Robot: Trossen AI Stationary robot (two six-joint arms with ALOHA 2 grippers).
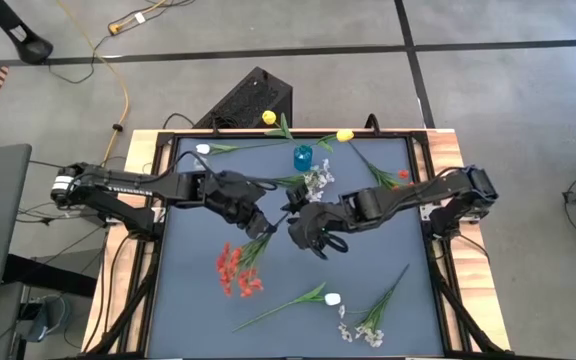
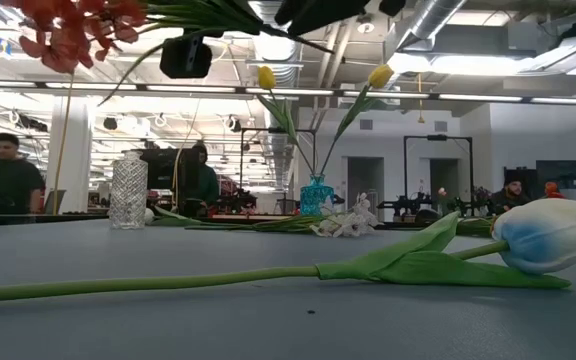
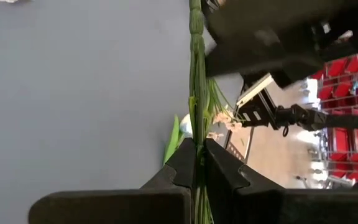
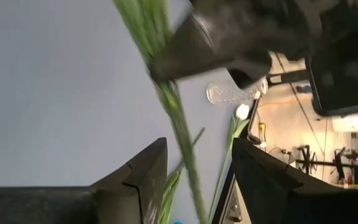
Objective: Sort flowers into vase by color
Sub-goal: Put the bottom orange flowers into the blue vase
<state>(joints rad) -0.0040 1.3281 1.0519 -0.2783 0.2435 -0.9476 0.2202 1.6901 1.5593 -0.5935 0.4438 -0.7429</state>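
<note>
Mid-table handover: left pincer (image 1: 265, 222) clenched on red flower (image 1: 236, 268) stem; right pincer (image 1: 298, 222) open; next, right closes on the stem and left lets go.

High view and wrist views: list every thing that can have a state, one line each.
left pincer: shut on the red flower stem.
right pincer: open, the stem between its fingers.
red flower: lifted off the table.
blue vase: upright, two yellow flowers in it.
clear vase: upright.
white tulip: lying flat.
</note>
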